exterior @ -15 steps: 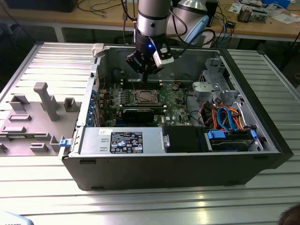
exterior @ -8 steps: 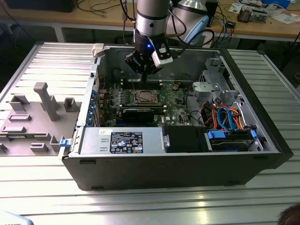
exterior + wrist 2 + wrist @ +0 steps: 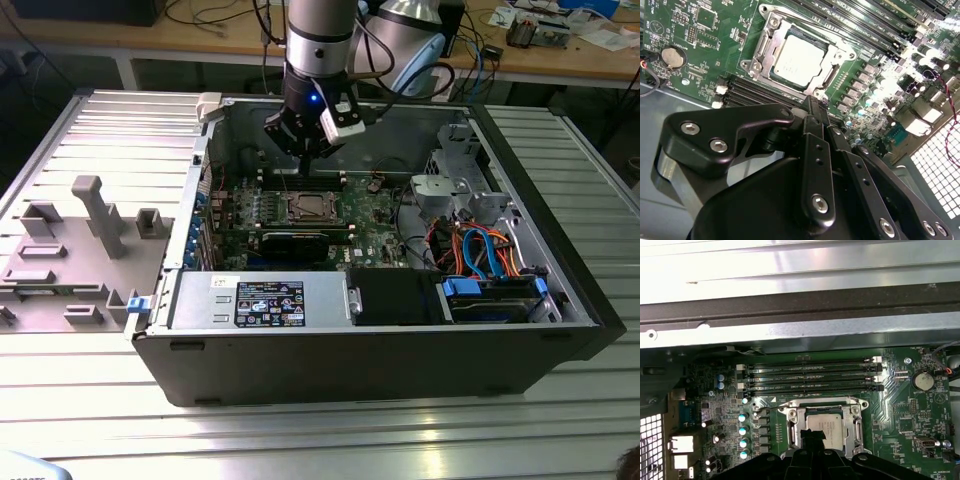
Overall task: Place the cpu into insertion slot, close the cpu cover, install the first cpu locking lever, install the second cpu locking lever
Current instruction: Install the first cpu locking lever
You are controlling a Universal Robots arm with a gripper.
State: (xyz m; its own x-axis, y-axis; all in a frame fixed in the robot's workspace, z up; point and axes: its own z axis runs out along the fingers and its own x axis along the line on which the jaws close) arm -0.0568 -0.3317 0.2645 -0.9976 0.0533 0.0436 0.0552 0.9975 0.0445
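Observation:
The cpu (image 3: 799, 61) (image 3: 826, 430) lies flat in the insertion slot (image 3: 312, 208) on the green motherboard, its silvery-tan top showing. The cpu cover (image 3: 771, 27) (image 3: 790, 421) lies down around it as a metal frame. One thin wire lever stands up at the socket's left side, unlatched; whether the other is latched I cannot tell. My gripper (image 3: 304, 165) (image 3: 812, 106) (image 3: 812, 436) hangs above the socket's edge, apart from it, shut with nothing between its black fingers.
Long black memory slots (image 3: 810, 377) run beside the socket, with a coin battery (image 3: 921, 380) farther off. A labelled power-supply box (image 3: 265, 300) and a drive bay with blue and orange cables (image 3: 485, 265) fill the case's front. A grey fixture tray (image 3: 70, 250) sits outside.

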